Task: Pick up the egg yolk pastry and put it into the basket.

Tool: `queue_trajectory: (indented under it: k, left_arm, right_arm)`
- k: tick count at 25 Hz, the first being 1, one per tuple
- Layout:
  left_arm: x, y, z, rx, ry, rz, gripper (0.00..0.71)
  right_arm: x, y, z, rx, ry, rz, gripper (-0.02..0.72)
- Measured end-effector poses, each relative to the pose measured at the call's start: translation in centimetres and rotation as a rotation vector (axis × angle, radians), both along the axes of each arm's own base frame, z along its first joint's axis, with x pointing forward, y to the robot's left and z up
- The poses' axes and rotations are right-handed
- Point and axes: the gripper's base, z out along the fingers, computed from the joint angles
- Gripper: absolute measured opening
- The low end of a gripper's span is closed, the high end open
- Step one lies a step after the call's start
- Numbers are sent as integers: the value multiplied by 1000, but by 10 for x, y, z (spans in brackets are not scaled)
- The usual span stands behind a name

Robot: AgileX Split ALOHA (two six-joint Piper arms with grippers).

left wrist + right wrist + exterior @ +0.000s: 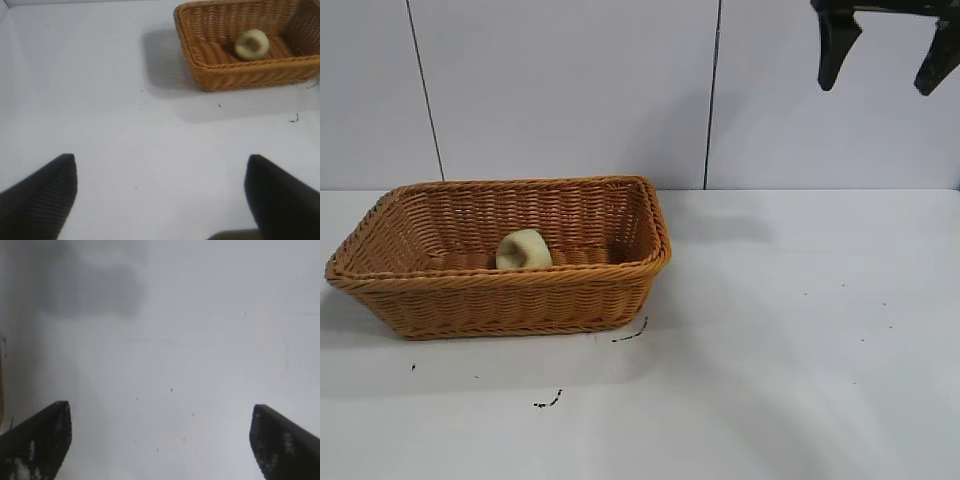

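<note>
I see the small matte, pale yellow-green egg yolk pastry (524, 249), a rounded dome with a dented top, lying inside the large rectangular orange-brown woven wicker basket (510, 300), on its floor near the middle. The basket sits at the left of the white table (800, 350). My right gripper (885, 60) hangs high at far right, fingers spread wide, empty. Left gripper (160, 192) likewise wide, empty, over bare tabletop.

Egg yolk pastry (251, 44) inside basket (240, 75); left hand (160, 192) spread wide, apart.
</note>
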Motion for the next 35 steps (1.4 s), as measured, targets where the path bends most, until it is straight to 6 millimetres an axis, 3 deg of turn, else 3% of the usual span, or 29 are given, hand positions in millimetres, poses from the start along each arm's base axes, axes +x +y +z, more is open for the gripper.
queue_trajectory:
  k: [3, 9, 13, 17, 19, 21, 28, 35]
  left_arm:
    - [0, 0, 0, 0, 0, 0, 693]
    - [0, 0, 0, 0, 0, 0, 693]
    - [0, 0, 0, 0, 0, 0, 693]
    - [0, 0, 0, 0, 0, 0, 693]
    - [0, 0, 0, 0, 0, 0, 693]
    - [0, 0, 0, 0, 0, 0, 693]
    - [0, 0, 0, 0, 0, 0, 693]
    - [0, 0, 0, 0, 0, 0, 693]
  right_arm:
    - [-56, -4, 12, 11, -53, 0, 695]
    - [-151, -9, 4, 45, -163, 1, 695]
    - [-202, -13, -20, 57, -296, 1, 695]
    - [-240, -16, -59, 67, -382, 1, 695]
    - [-254, -16, -79, 73, -399, 2, 695]
    - [-265, -17, -84, 83, -472, 1, 695]
    - [-294, -18, -81, 112, -688, 6, 695]
    - [-298, -17, -81, 132, -713, 12, 695]
